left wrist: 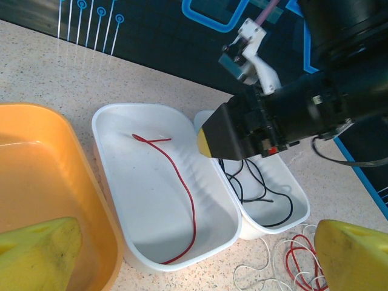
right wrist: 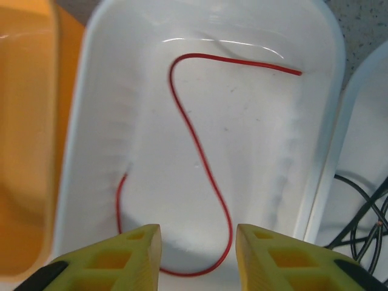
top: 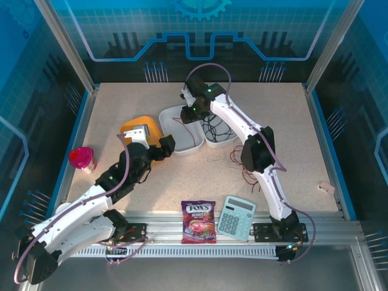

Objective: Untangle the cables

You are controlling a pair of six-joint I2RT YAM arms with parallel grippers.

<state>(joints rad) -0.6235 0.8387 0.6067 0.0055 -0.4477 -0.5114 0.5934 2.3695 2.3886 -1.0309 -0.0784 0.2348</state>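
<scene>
A red cable [right wrist: 200, 151] lies in a loose S on the floor of the left white tray [right wrist: 318, 121]; it also shows as the red cable [left wrist: 185, 194] in the left wrist view. My right gripper [right wrist: 199, 260] hovers open just above that tray, holding nothing, its yellow fingers [right wrist: 115, 257] on either side of the cable's lower loop. A black cable [left wrist: 267, 194] is coiled in the right white tray [left wrist: 300, 209]. Loose red and pale cables [top: 242, 167] lie tangled on the table right of the trays. My left gripper [top: 165, 145] stays open and empty between the orange bowl and the trays.
An orange bowl [top: 140, 129] sits left of the trays. A pink cup [top: 82, 159] stands at the table's left edge. A Fox's candy bag [top: 199, 221] and a calculator [top: 236, 217] lie at the front edge. A small pale item [top: 327, 188] rests far right.
</scene>
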